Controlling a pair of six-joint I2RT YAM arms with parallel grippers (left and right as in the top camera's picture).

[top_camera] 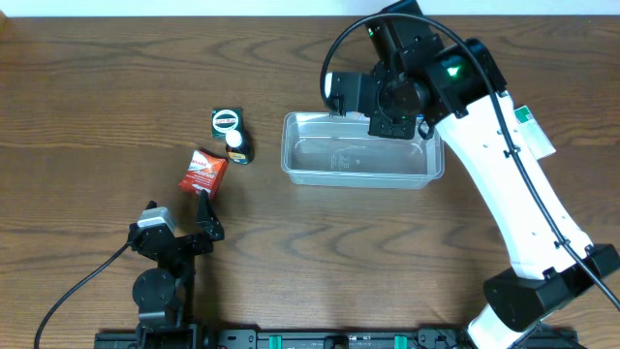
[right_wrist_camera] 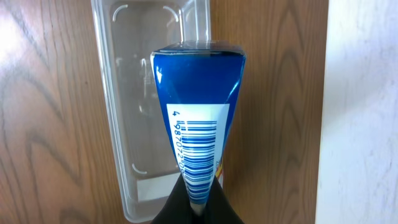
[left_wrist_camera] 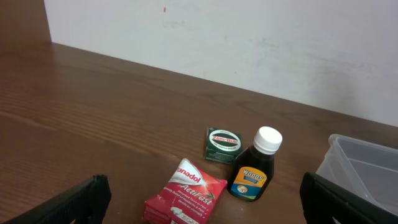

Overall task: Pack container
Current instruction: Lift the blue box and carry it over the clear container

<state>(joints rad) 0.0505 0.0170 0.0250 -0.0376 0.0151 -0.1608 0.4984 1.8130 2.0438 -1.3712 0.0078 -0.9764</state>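
Right gripper [right_wrist_camera: 195, 205] is clamped on the narrow, crimped end of a blue pack [right_wrist_camera: 199, 93], barcode side to the wrist camera, and holds it above the container [top_camera: 295, 165]. Seen from overhead, the white arm reaches in from the right side of the table [top_camera: 87, 87], with its wrist over the tub's far long rim. In the wrist view the pack's broad end overlaps that long wall, with part of it over the tub and part over bare wood.

The clear, shallow tub lies right of centre on the dark wooden table with its long sides running left to right, and the wood grain shows through its floor.

Left gripper [top_camera: 205, 218] is held up above the table near its front left. Its fingers [left_wrist_camera: 81, 199] are spread wide apart and hold nothing. Just beyond them lies a red sachet [left_wrist_camera: 185, 191] marked ActiFast. Past the sachet stands a brown bottle [left_wrist_camera: 254, 174] with a white cap and a Woods label, upright, and just beside it on the far side a small green box [left_wrist_camera: 222, 144] lies flat. All three are to the left of the container and apart from it. A white wall [left_wrist_camera: 249, 43] backs the table.
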